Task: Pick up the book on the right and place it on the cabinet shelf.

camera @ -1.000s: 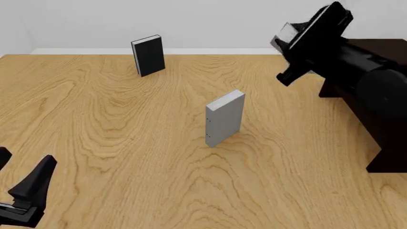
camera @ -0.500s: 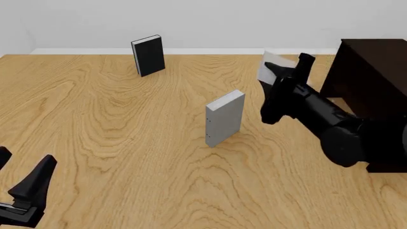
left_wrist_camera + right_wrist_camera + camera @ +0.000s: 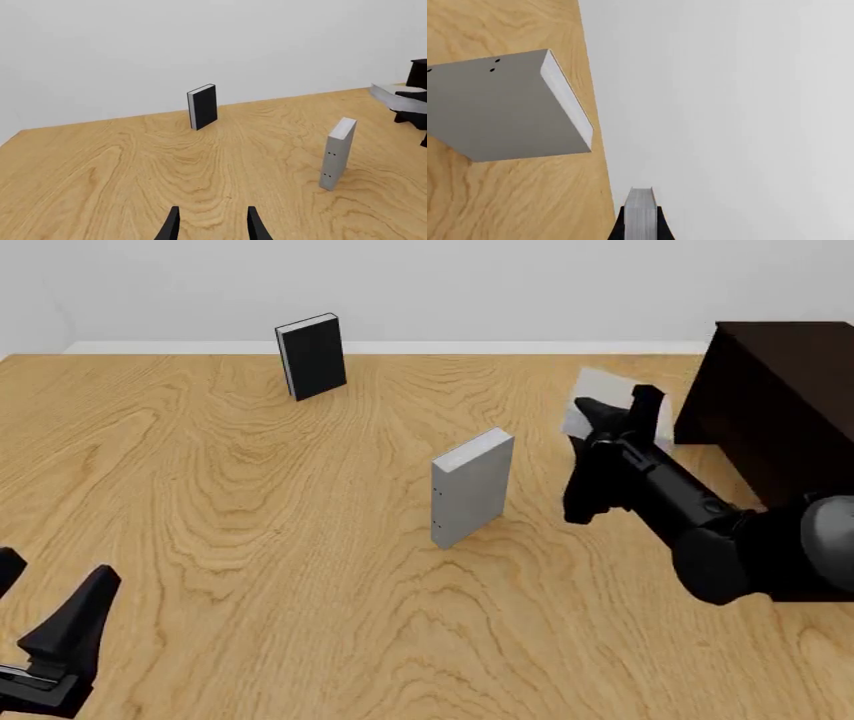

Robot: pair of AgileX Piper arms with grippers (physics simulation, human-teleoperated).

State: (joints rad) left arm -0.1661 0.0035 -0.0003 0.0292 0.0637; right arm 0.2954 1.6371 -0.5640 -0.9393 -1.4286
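While my right gripper [image 3: 617, 416] grips the book [image 3: 597, 400] aloft, just short of the cabinet [image 3: 781, 390], pickup is done; shelving remains. My left gripper [image 3: 211, 224] hangs spread and empty, near the table [image 3: 267, 540].

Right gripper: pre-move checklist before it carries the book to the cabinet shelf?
1. Book held: ok. The book sits between the fingers of the right gripper, off the table.
2. Book on the cabinet shelf: not ok. It hangs in the air to the cabinet's left.
3. Other books clear: ok. The thicker grey book stands apart on the gripper's left, and the black book is far back.
4. Left gripper out of the way: ok. It is open at the near left.
5. Grip depth on the book: cannot tell.
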